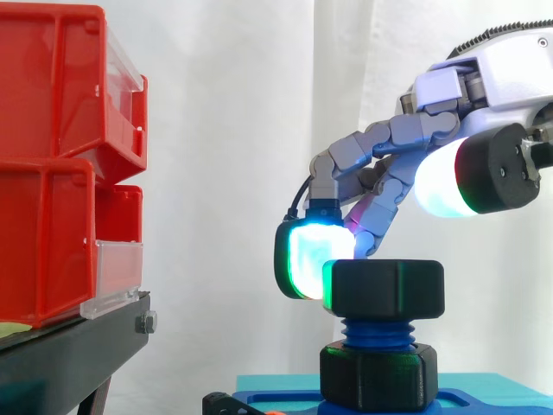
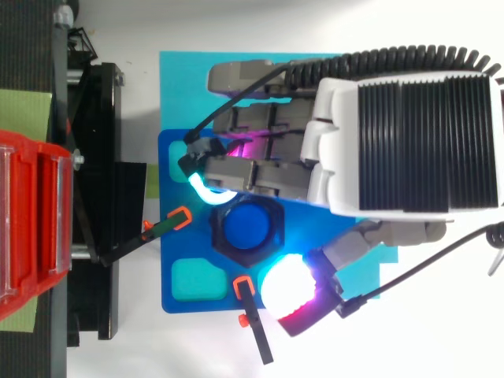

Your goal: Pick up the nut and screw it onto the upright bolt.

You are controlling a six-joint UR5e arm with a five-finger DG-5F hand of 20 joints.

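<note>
1. The hand [image 1: 505, 82] reaches in from the right over the upright blue bolt [image 1: 378, 331], which stands on a blue plate [image 2: 175, 244].
2. The black nut [image 1: 389, 288] sits threaded on the top of the bolt, above a second black hexagonal collar [image 1: 380, 376] at the bolt's foot.
3. The fingers [image 1: 307, 259] curl down, with a cyan pad pressed against the nut's left side; the white-glowing thumb [image 1: 445, 177] is raised above the nut.
4. Red bins [image 1: 52, 164] sit on a black stand [image 1: 69, 346] at left.
</note>
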